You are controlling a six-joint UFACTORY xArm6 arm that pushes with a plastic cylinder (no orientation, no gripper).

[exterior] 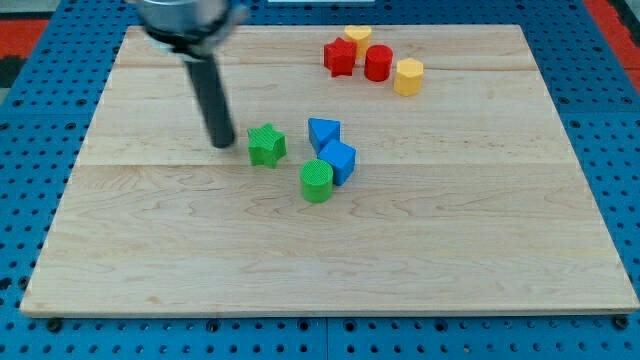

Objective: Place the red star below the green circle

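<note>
The red star [339, 58] lies near the view's top, right of centre, next to a red cylinder [378, 63]. The green circle [317, 181] sits near the board's middle, touching a blue cube [339, 161]. My tip [222, 145] rests on the board left of the green star [266, 145], a short gap between them. It is far from the red star, to its lower left.
A blue triangular block [323, 132] sits just above the blue cube. A yellow block [357, 37] lies above the red star and a yellow hexagon [408, 76] right of the red cylinder. The wooden board [480, 250] lies on a blue perforated base.
</note>
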